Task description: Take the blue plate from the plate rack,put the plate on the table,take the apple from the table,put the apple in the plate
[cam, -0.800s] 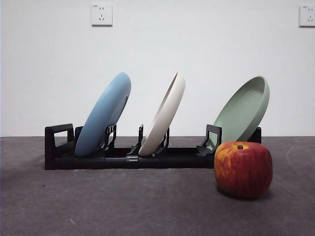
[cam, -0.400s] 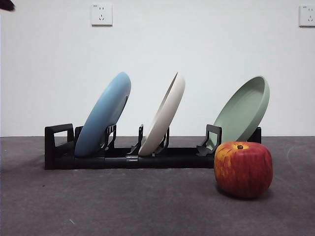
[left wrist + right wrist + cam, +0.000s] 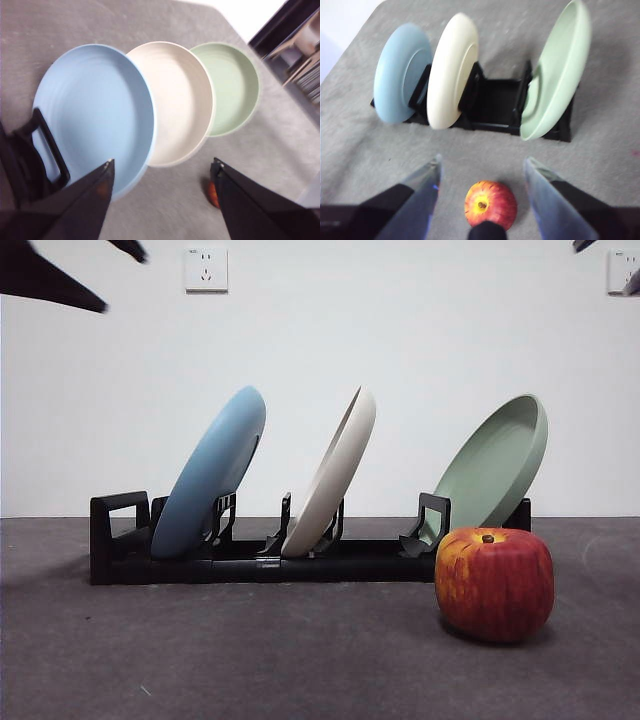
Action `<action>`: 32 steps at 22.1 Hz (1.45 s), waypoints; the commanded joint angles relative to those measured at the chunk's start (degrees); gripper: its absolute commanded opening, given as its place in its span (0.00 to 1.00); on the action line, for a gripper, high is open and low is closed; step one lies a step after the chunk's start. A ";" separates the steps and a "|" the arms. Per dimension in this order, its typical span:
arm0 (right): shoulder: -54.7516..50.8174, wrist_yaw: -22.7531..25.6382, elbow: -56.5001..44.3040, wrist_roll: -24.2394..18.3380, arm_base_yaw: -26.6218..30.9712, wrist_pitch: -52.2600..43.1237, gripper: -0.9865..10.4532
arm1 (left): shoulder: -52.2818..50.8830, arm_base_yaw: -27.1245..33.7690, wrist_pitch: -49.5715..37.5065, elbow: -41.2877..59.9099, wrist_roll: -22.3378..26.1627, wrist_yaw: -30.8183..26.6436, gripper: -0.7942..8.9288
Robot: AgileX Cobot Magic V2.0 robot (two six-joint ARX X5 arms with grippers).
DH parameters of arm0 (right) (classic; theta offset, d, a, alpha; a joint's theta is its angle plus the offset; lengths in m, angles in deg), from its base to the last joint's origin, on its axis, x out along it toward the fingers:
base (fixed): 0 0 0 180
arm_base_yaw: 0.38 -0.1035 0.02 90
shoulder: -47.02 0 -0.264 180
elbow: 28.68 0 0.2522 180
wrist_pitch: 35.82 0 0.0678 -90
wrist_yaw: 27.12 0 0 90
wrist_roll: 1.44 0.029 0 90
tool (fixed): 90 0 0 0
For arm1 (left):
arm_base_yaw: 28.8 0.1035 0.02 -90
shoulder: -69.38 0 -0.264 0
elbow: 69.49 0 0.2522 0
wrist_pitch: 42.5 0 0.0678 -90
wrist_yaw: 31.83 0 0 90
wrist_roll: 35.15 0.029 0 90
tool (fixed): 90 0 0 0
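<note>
Presently, the blue plate (image 3: 210, 472) is leaning in the plate rack (image 3: 250, 562) toward the surface's (image 3: 250, 660) far edge; the apple (image 3: 494, 584) is sitting nearer; left gripper (image 3: 162, 172) and right gripper (image 3: 482, 170) are hovering, jaws apart.

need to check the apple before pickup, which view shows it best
The front view: the apple stands near, large and sharp, on the table. The right wrist view shows it clearly from above, but with its lower edge partly covered; the left wrist view shows only a red sliver beside a jaw.

A plain white wall (image 3: 400, 350) fills the background, evenly lit. Two white power sockets sit high on it, one (image 3: 206, 269) toward the left, another (image 3: 624, 271) at the right edge.
</note>
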 commanded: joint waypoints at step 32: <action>0.52 0.44 0.31 -0.52 -0.04 1.88 0.33 | 23.12 -14.01 1.97 -20.48 5.62 -17.42 0.07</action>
